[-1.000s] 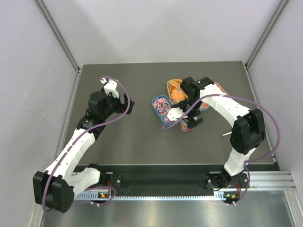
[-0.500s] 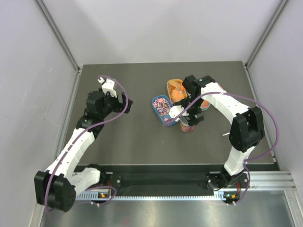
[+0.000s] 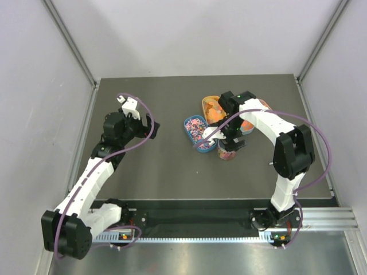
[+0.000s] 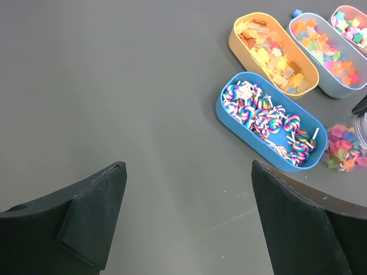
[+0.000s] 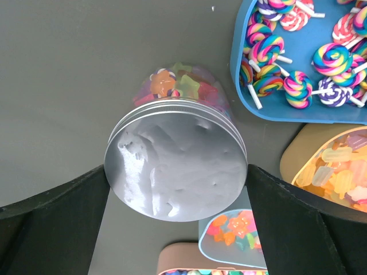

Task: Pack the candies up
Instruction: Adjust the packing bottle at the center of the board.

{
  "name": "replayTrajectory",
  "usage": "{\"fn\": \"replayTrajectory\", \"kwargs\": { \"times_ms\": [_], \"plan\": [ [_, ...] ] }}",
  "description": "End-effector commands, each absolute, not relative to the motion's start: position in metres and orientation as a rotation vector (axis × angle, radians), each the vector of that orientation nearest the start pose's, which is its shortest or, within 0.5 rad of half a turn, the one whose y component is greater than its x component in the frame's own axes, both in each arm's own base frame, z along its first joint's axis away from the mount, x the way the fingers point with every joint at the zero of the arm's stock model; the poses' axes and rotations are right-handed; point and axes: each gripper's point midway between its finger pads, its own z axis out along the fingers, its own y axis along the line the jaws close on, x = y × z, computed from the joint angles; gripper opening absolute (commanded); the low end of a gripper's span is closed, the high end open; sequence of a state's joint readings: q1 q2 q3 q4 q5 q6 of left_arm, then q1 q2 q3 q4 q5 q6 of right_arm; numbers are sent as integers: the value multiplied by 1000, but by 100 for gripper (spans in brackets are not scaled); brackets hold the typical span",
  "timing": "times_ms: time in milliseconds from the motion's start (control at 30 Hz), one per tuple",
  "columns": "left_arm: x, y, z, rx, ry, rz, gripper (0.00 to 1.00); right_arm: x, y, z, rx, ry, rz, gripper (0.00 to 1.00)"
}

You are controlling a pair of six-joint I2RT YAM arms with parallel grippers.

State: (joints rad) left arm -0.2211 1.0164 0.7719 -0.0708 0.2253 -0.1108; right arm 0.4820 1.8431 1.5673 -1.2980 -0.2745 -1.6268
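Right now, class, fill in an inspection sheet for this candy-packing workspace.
Surface: dark grey table.
Job's things: candies sorted in oval trays; lollipops in blue tray; jar holding candies, silver lid on.
Clutter: one loose blue candy outside the trays.
Grippers: left gripper open above table; right gripper open, jaws flanking jar lid.
Cables: purple cables looped along both arms.
Surroundings: pale enclosure walls.

text: none legible | labels, numbers: 0 | far view possibly too coarse

candies [image 4: 269,117] in trays [image 4: 220,106] | jar [image 5: 175,172] just before trays, under right tool [image 5: 176,192]
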Motion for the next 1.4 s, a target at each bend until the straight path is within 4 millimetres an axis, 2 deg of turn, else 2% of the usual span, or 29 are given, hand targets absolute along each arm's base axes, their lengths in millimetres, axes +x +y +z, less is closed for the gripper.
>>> {"fn": "replayTrajectory", "kwargs": {
  "times_ms": [0,233,400,567,767,800,967,1033,1100,1167,1267,1367],
  "plan": [
    [334,-119,235,256,1822,-450,94,306,170,110,-2575,1468,334,100],
    [329,-116,231,233,1826,-455,94,297,163,108,-2497,1606,321,100],
    [326,-119,228,229,1807,-481,94,285,161,109,-2370,1832,348,99],
    [325,-121,226,219,1793,-504,94,270,162,108,-2230,2021,412,85],
    [313,-126,224,279,1801,-527,99,255,165,110,-2069,2151,427,82],
    [311,-125,230,280,1790,-527,99,252,167,109,-2051,2169,434,82],
    [290,-125,228,235,1901,-573,99,231,174,100,-1971,2257,450,82],
    [274,-128,228,234,1933,-598,99,226,173,98,-1981,2250,432,84],
    [258,-134,225,286,1949,-634,99,225,173,100,-1985,2233,412,87],
    [241,-144,215,359,1981,-671,99,228,172,102,-1980,2219,388,99],
    [217,-151,201,443,2021,-685,99,229,172,105,-1966,2209,373,100],
    [208,-158,211,498,1964,-694,99,231,171,113,-1956,2179,344,100]
  ]
}}
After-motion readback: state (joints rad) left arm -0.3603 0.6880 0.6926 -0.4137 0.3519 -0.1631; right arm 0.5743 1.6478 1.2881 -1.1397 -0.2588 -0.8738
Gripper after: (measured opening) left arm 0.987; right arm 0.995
